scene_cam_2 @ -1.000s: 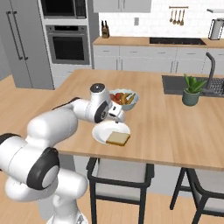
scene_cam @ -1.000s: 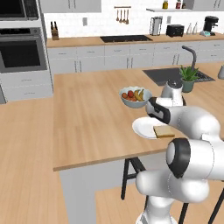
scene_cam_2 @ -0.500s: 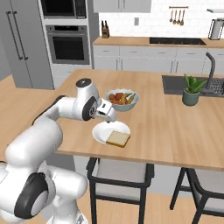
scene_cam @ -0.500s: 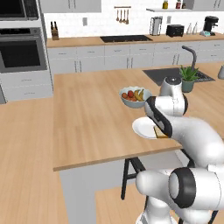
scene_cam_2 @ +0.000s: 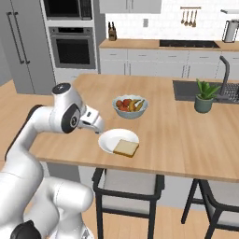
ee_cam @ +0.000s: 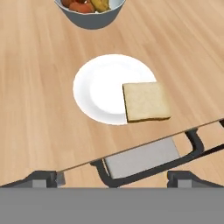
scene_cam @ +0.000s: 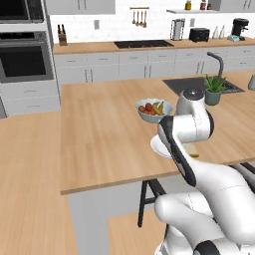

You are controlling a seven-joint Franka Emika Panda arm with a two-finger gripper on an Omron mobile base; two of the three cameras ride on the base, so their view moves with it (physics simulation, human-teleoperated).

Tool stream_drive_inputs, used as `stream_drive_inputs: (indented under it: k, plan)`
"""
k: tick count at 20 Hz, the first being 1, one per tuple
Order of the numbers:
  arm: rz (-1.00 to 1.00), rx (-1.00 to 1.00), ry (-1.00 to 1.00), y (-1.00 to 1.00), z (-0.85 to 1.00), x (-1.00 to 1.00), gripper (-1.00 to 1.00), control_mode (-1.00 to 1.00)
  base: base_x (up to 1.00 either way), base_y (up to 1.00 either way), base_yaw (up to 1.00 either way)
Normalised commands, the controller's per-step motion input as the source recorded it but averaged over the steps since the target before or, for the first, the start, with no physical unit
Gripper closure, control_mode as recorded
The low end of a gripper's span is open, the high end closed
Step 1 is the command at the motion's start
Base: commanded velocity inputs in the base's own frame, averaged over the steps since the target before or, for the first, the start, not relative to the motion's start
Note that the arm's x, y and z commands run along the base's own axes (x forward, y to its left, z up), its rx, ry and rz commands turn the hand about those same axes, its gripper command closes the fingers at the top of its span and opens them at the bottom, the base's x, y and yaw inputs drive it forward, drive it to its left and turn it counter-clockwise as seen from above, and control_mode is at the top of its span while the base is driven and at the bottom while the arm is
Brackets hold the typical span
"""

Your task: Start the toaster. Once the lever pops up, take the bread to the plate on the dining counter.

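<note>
The white plate [scene_cam_2: 112, 139] lies near the front edge of the wood-topped dining counter [scene_cam_2: 186, 140]. The golden-brown bread [scene_cam_2: 126, 148] rests flat on the plate's right part, one edge hanging over the rim. In the hand view the plate [ee_cam: 100, 89] and bread [ee_cam: 145, 101] sit ahead of my gripper [ee_cam: 113, 177], whose fingertips [ee_cam: 43, 177] stand wide apart with nothing between them. My gripper [scene_cam_2: 99, 128] hovers open just left of the plate, apart from it. My arm hides part of the plate [scene_cam: 158, 147] only in the left base view. The black toaster [scene_cam: 199, 34] stands on the far wall counter.
A fruit bowl [scene_cam_2: 130, 106] sits just behind the plate. A potted plant [scene_cam_2: 204, 95] and the dark sink with faucet [scene_cam_2: 225, 70] lie to the right. Stools [scene_cam_2: 128, 186] stand under the counter's near edge. Wall ovens [scene_cam_2: 72, 46] are at the back left.
My hand has drawn back from the plate toward the counter's near-left side, and the arm has folded in. The bread stays lying on the plate.
</note>
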Motion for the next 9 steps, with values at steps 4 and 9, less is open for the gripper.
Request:
stream_drive_inputs:
  k: [4, 9]
  plan:
    - [0.01, 0.0, 0.01, 0.37, 0.61, -0.56, -1.0, -1.0, 0.0, 0.0, 0.0]
    - [0.02, 0.0, 0.0, 0.14, 0.52, -0.7, -1.0, -1.0, 0.0, 0.0, 0.0]
